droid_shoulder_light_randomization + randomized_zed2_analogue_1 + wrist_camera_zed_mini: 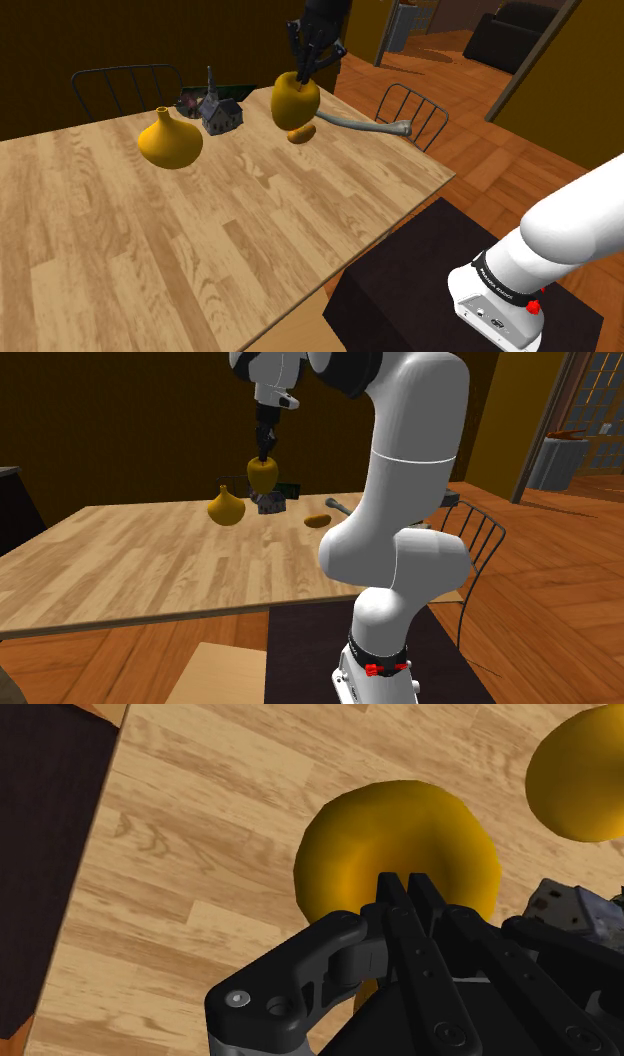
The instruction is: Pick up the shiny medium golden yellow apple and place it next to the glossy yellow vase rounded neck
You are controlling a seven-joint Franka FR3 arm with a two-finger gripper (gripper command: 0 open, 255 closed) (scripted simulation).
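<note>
— Over the far half of the wooden worktop [200,240], what does the claw [301,72] have?

— A glossy golden-yellow apple [295,100], clenched at its top. The fruit hangs clear of the wood. In the second exterior view it sits above the line of the worktop's far edge.

— And the vase?

— The yellow vase [170,140], round-bodied with a short narrow neck, stands upright on the boards. A small grey model house [220,112] stands just beside it, at two o'clock in the shoulder view. The apple is on past the house along that same line, apart from the vase.

— Anything under the apple?

— A small orange lump [300,134] lies on the worktop at the apple's six o'clock in the shoulder view. What it is, I cannot tell. A pale grey bone-shaped piece [365,125] stretches away at about four o'clock, toward the worktop's corner.

— Does the wrist view agree?

— Yes. The black fingers [395,914] come nearly together on the apple's crown, with wood grain beyond and the vase's yellow curve and the house close by.

— The rig itself?

— The white arm [570,225] rises from its dark stand [420,280], at five o'clock in the shoulder view.
</note>
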